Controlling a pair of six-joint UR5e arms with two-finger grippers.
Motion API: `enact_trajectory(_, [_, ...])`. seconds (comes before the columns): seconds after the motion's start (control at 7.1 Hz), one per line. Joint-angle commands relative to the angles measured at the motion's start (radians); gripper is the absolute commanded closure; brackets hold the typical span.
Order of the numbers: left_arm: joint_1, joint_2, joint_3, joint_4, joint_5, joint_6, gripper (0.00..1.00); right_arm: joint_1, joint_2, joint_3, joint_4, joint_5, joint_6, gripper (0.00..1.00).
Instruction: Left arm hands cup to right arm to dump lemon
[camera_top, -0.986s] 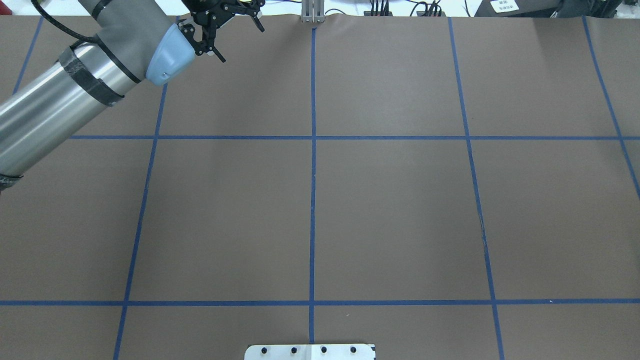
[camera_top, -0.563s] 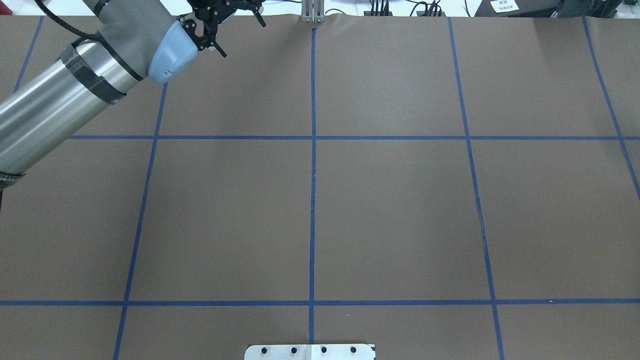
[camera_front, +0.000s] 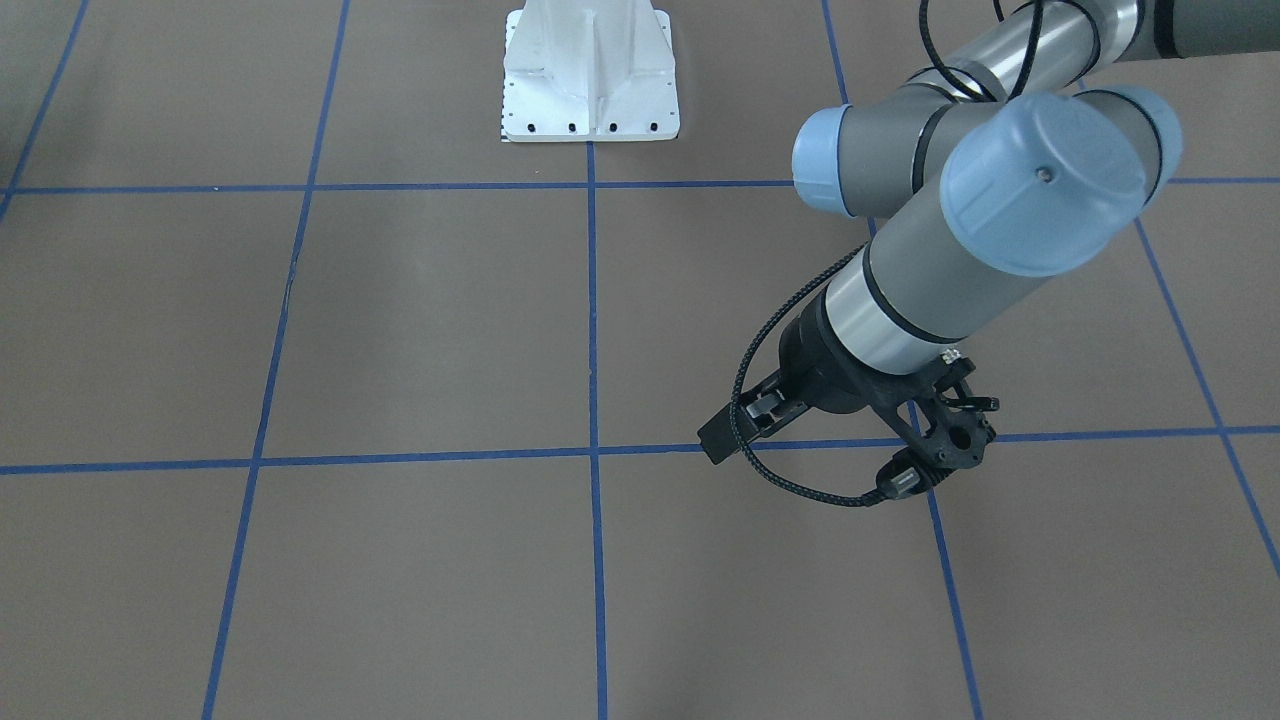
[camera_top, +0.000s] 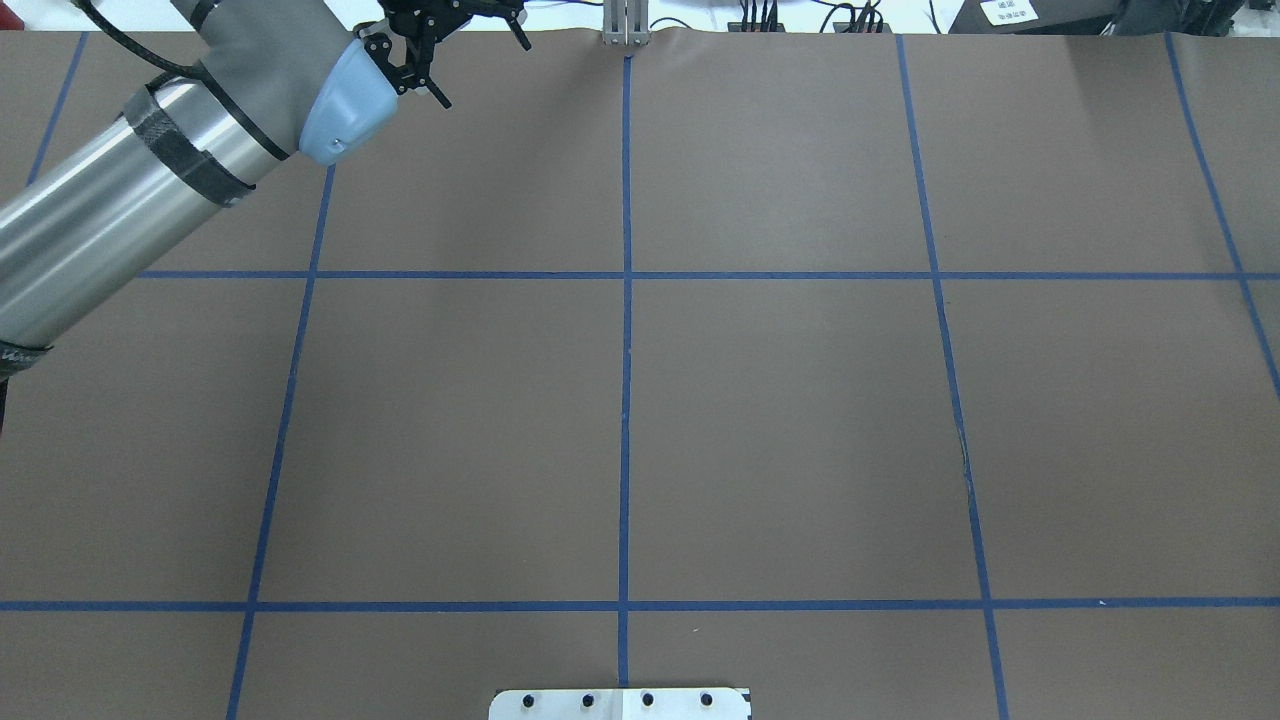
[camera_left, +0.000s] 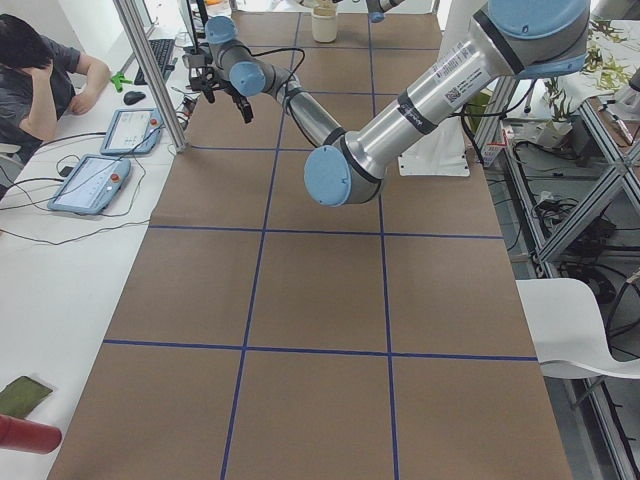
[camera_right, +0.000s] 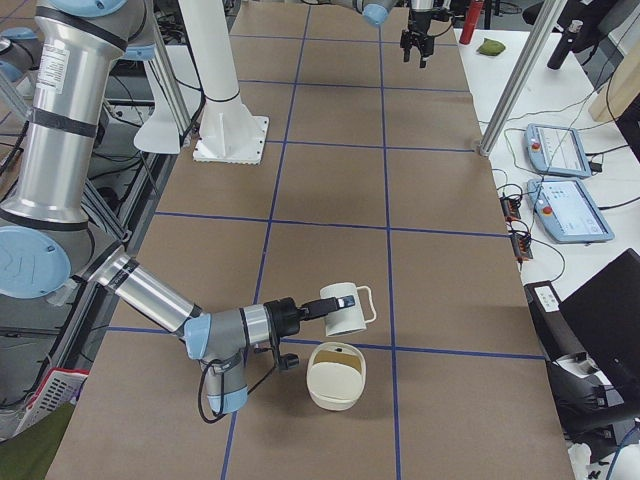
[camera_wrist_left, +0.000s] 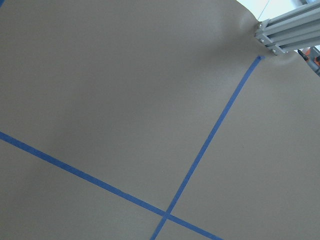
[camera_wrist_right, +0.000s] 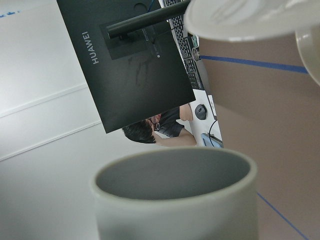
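left arm (camera_top: 150, 190) comes in at the overhead view's left and reaches to the table's far edge, where left gripper (camera_top: 485, 74) hangs over bare paper, fingers spread and holding nothing; in the front view its own wrist and cable hide those fingers. just right of it a post (camera_top: 625, 25) stands at the edge

at the table's right end, in the right side view, right arm (camera_right: 150, 290) lies low and cup (camera_right: 347, 312) sits at the tip of right gripper (camera_right: 325, 305), tipped on its side with the handle toward the desk, close to a cream bowl (camera_right: 337, 380). from that view i cannot tell whether the fingers are clamped on the cup. the right wrist view has the cup's grey mouth across the bottom and the bowl's rim at the top, brown paper between them, the fingers out of shot. i cannot make out the lemon: what shows of the cup's inside looks plain grey, and the bowl's inside is too small to read. the front and overhead views cut off the right arm, cup and bowl

table (camera_top: 780, 420) is brown paper squared off with blue tape (camera_top: 625, 400), the white base (camera_front: 590, 70) at the robot's side. a white desk (camera_left: 60, 270) runs along the other side with two pendants (camera_left: 130, 130), a monitor (camera_right: 600, 330) and a person (camera_left: 35, 80) sitting; a white chair (camera_left: 580, 330) stands behind the robot
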Motion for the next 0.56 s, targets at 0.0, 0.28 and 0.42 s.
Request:
enact_trajectory(0.0, [0.001,-0.007,-0.001,0.000,0.001,0.001,0.00,0.004,-0.004,-0.007,0.039,-0.028,0.135,0.99])
enact_trajectory(0.28, [0.002,-0.009,-0.001,0.000,0.003,0.001,0.00,0.004,-0.005,-0.007,0.051,-0.053,0.242,0.99])
enact_trajectory(0.42, [0.005,-0.013,0.003,0.000,0.003,0.001,0.00,0.004,-0.013,-0.009,0.059,-0.065,0.285,0.96])
